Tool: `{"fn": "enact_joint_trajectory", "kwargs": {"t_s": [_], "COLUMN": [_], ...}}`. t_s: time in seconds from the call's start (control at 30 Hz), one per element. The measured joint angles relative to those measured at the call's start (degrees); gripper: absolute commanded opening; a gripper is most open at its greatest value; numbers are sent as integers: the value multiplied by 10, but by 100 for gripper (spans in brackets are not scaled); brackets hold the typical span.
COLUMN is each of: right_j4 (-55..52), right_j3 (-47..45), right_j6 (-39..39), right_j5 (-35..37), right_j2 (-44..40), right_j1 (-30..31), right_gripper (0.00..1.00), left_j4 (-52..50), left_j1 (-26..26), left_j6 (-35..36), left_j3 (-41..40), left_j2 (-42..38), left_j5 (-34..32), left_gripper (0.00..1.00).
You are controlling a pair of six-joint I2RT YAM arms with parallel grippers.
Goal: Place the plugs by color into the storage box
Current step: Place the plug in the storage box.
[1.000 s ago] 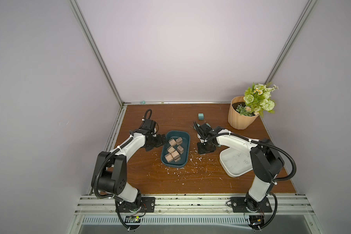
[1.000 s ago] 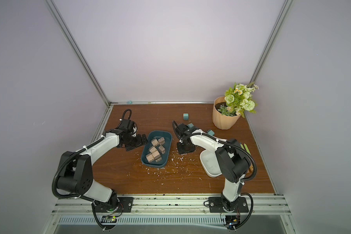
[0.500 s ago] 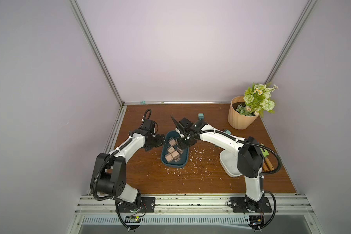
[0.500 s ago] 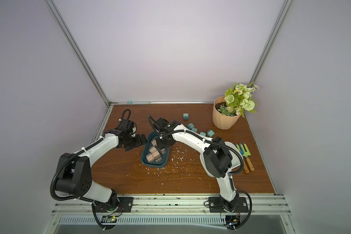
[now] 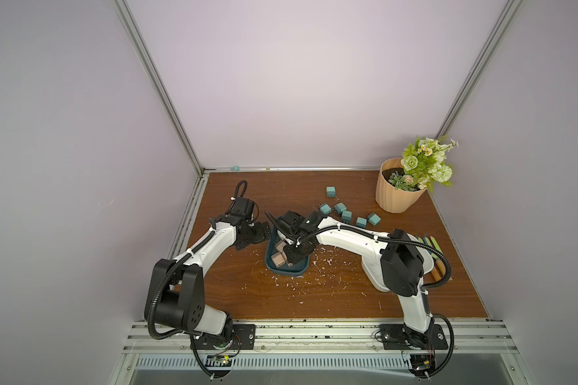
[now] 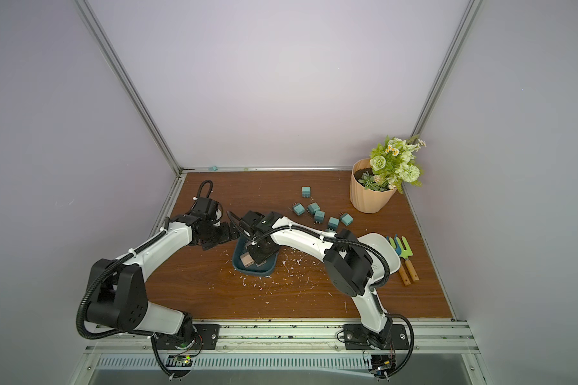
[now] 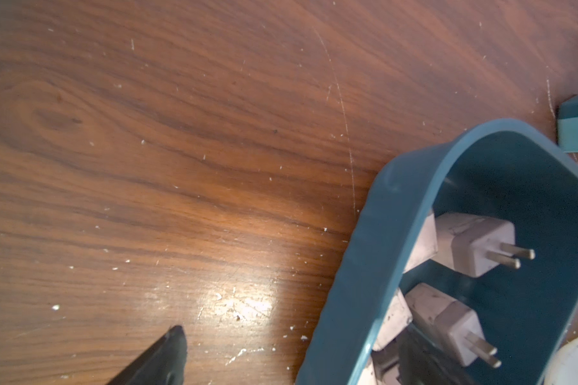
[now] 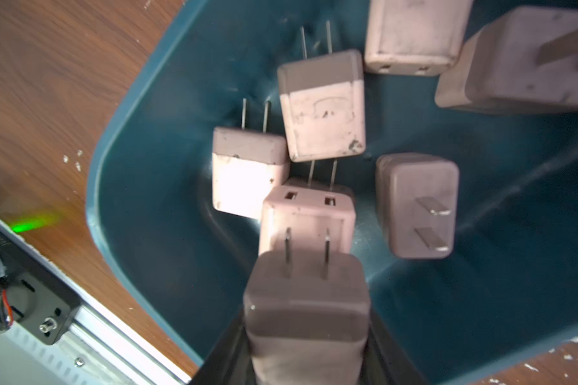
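The right arm stretches from its base across the table, elbow raised, forearm running leftward, and the wrist bends down so the right hand (image 5: 292, 255) points into the teal storage box (image 5: 286, 272). In the right wrist view this hand (image 8: 306, 336) is closed on 1 pinkish-tan plug (image 8: 306, 300), a finger on each side and the prongs pointing sideways. Below it 7 more pinkish-tan plugs (image 8: 321, 106) lie in the box; I cannot tell if the held plug touches them. The left arm lies low along the table, and its left hand (image 5: 257, 238) sits just beside the box's left wall, spread wide and holding nothing. 6 turquoise plugs (image 5: 346, 215) lie loose on the table behind the right forearm, near the plant pot (image 5: 396, 196).

1 second ago the right hand was low over the table to the right of the box. Half a second ago it was at the box's far end; now it is over the middle. The left arm has not moved.
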Motion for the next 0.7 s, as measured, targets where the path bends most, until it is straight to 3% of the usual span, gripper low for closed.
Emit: {"fn": "enact_joint_trajectory", "kwargs": {"t_s": [0.43,0.7], "right_j4": [4,-11], "right_j3": [-3,52], "right_j6": [-19,-17], "right_j5": [1,3], "right_j2": [19,19], "right_j1": [0,0], "right_gripper": [68,76], "left_j4": [0,0], "left_j1": [0,0], "left_j6": [0,-1], "left_j3": [-1,-11], "left_j2": [-2,-16], "left_j5": [3,9], "left_gripper": [99,99]}}
